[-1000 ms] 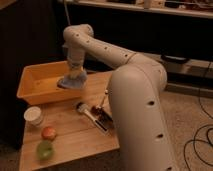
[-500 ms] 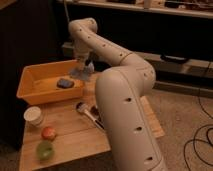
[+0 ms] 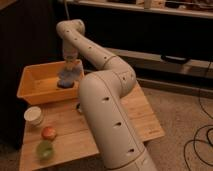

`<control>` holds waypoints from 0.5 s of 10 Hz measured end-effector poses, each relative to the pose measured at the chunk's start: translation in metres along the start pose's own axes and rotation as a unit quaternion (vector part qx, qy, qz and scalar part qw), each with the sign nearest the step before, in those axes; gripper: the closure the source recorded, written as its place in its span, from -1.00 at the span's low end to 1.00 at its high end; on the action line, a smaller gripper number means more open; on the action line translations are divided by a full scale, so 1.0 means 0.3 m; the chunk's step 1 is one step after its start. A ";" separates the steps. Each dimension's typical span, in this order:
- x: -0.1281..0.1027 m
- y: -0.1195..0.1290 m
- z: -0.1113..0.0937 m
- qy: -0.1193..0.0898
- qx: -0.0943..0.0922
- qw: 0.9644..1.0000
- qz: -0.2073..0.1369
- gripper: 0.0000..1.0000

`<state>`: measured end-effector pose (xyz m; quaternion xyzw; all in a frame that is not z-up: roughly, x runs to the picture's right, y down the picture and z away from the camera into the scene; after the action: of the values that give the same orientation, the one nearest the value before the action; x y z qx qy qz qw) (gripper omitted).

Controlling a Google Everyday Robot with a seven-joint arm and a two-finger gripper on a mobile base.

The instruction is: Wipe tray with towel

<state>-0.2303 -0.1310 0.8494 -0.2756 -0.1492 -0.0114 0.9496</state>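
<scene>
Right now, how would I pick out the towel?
Find the wooden table, then the yellow tray at its far left corner. The towel is the crumpled bundle at the tray's right end, under the gripper; it is the lighter blue thing there.

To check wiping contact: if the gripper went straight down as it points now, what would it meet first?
Probably the dark blue-grey object, directly under the towel in the gripper, inside the yellow tray; then the tray floor. Depth is unclear, so they may already touch.
</scene>
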 end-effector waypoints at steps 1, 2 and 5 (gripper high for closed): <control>-0.072 0.028 0.015 -0.016 -0.002 1.000 -0.014 1.00; -0.162 0.073 0.029 -0.042 -0.005 0.999 -0.033 1.00; -0.325 0.190 0.036 -0.103 -0.021 0.991 -0.080 1.00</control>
<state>-0.3204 -0.0828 0.8003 -0.2828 -0.2675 -0.0616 0.9191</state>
